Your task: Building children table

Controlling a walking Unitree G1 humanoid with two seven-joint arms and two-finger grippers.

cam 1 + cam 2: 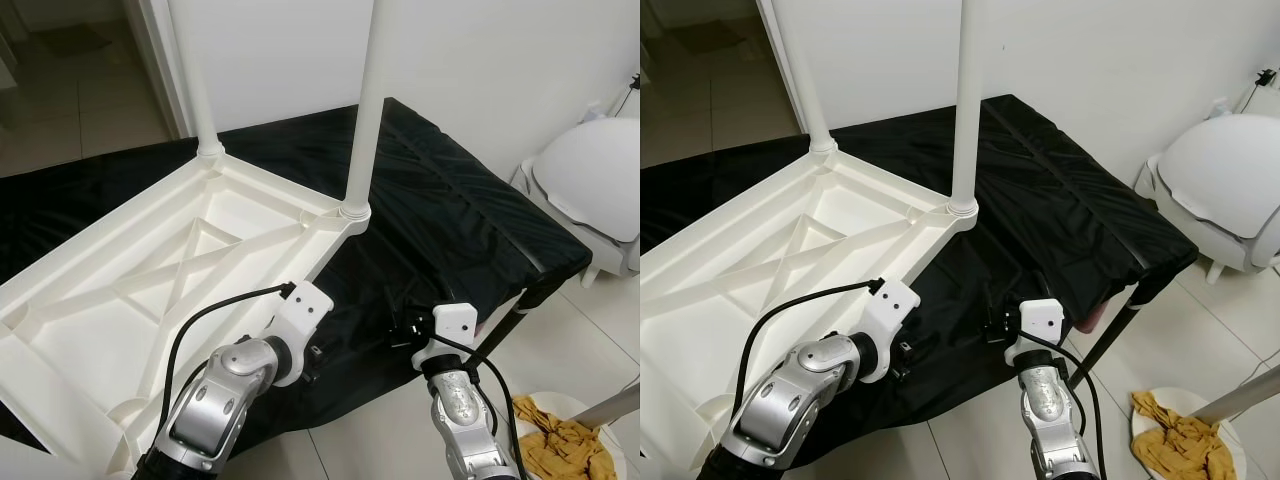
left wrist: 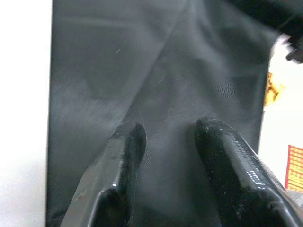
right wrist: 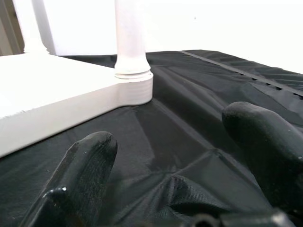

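1. The white plastic children's table (image 1: pixel 150 290) lies upside down on a black cloth (image 1: pixel 440 200) that covers a raised surface, its ribbed underside facing up.
2. Two white legs are fitted and stand upright: the near leg (image 1: pixel 362 110) in the corner socket closest to the grippers, the far leg (image 1: pixel 195 80) in the corner behind it.
3. The left gripper (image 2: pixel 165 137) hangs over bare black cloth, just beside the table's long white edge; its two black fingers (image 2: pixel 123 156) are apart with nothing between them.
4. The right gripper (image 3: pixel 175 151) sits low over the cloth, out in front of the near leg's corner and off the table; its fingers (image 3: pixel 262 137) are spread wide and empty.
5. In the right wrist view, the near leg and its ringed socket stand straight ahead, apart from the fingertips.
6. Off to the robot's right, a white rounded appliance (image 1: pixel 595 190) stands on the tiled floor, and a crumpled yellow cloth (image 1: pixel 1175 440) lies in a white dish nearby.
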